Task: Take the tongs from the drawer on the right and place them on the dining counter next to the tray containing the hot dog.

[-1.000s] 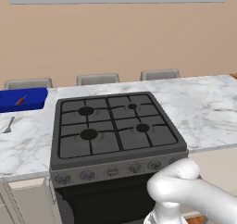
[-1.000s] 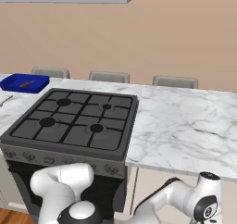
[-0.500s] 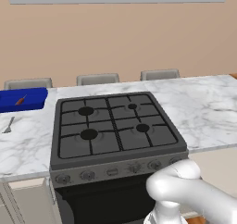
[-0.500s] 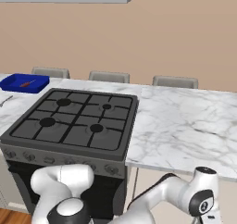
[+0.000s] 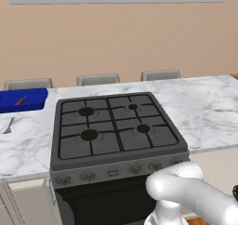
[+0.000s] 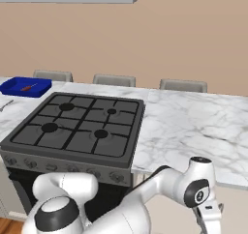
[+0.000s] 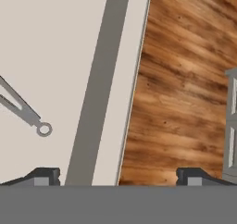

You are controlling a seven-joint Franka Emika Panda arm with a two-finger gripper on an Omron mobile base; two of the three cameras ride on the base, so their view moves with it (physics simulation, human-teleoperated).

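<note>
We are looking down along the gripper (image 7: 118, 174) into the open drawer (image 7: 51, 70), with our fingertips (image 7: 44, 174) spread wide and nothing between them. The tongs (image 7: 21, 108) lie on the pale drawer floor, up and off to the left of our left fingertip, so they sit outside the gap, not under it. Their long axis runs diagonally: the joined end with its small ring points down and right toward us, while the two narrow arms splay away past the view's left edge. The gap itself straddles the drawer's front wall and the wooden floor (image 7: 185, 79). We judge the hand must shift left and turn so the fingers close across the arms. The tray (image 5: 23, 100) with the hot dog (image 5: 20, 101) waits on the dining counter (image 5: 204, 103), far left.
</note>
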